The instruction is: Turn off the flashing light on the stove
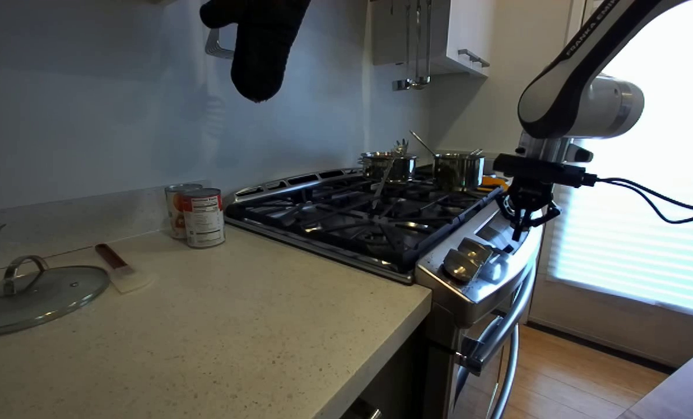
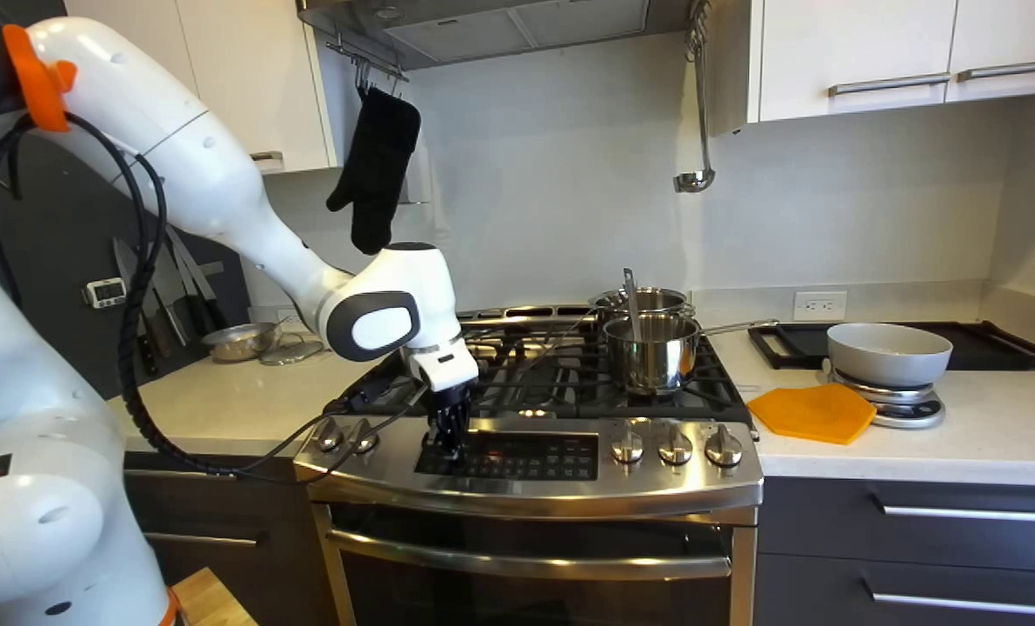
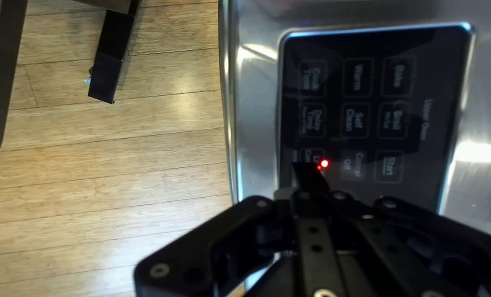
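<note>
The stove [image 2: 526, 502] is a stainless-steel gas range with black grates and a slanted front panel, in both exterior views [image 1: 448, 288]. Its dark touch panel [image 2: 561, 456] lies between the knobs. In the wrist view a small bright red light [image 3: 324, 163] glows on the touch panel [image 3: 419, 173], between the lock-controls key [image 3: 312, 156] and the Cancel/Off key [image 3: 354, 165]. My gripper [image 3: 311, 175] is shut and empty, pointing down at the panel's left part. Its fingertips partly cover the lock-controls key, next to the light. In an exterior view the gripper [image 2: 452, 450] overlaps the panel; I cannot tell whether it touches.
Knobs [image 2: 348, 436] stand left of the touch panel and more knobs [image 2: 675, 445] right of it. The oven handle [image 2: 530, 567] juts out below. Pots [image 2: 652, 352] stand on the right grates. Cans [image 1: 205, 218] and a glass lid [image 1: 49, 297] lie on the counter [image 1: 253, 326].
</note>
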`<act>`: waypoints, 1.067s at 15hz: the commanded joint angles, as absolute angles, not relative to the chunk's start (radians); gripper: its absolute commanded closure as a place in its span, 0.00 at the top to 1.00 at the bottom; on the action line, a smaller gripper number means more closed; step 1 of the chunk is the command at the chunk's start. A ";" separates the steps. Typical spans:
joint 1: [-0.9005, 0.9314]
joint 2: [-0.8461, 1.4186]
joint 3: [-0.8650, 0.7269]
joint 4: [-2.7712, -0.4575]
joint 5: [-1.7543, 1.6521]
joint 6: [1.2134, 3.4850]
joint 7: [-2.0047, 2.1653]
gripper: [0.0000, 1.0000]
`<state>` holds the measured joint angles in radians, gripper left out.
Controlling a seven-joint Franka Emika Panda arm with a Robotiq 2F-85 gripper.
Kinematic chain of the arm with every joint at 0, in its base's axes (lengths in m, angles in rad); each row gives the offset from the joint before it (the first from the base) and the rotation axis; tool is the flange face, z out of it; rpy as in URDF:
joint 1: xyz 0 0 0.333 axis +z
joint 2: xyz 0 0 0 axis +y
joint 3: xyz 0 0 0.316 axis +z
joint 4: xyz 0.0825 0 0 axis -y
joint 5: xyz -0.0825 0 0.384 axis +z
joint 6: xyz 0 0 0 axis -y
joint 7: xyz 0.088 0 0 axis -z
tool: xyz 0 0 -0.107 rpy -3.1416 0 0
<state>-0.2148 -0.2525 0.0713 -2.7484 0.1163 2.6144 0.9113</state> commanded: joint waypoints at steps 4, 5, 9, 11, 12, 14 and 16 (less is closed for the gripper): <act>-0.178 -0.225 0.048 -2.748 0.123 2.648 0.922 0.00; -0.176 -0.223 0.047 -2.748 0.124 2.648 0.922 0.00; -0.173 -0.212 0.045 -2.748 0.118 2.657 0.924 0.00; -0.172 -0.207 0.044 -2.748 0.118 2.663 0.924 0.00; -0.172 -0.206 0.043 -2.748 0.118 2.664 0.923 0.00; -0.172 -0.203 0.043 -2.748 0.117 2.666 0.923 0.00; -0.172 -0.198 0.043 -2.747 0.116 2.670 0.922 0.00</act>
<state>-0.1892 -0.2276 0.0586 -2.7482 0.1177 2.6377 0.9113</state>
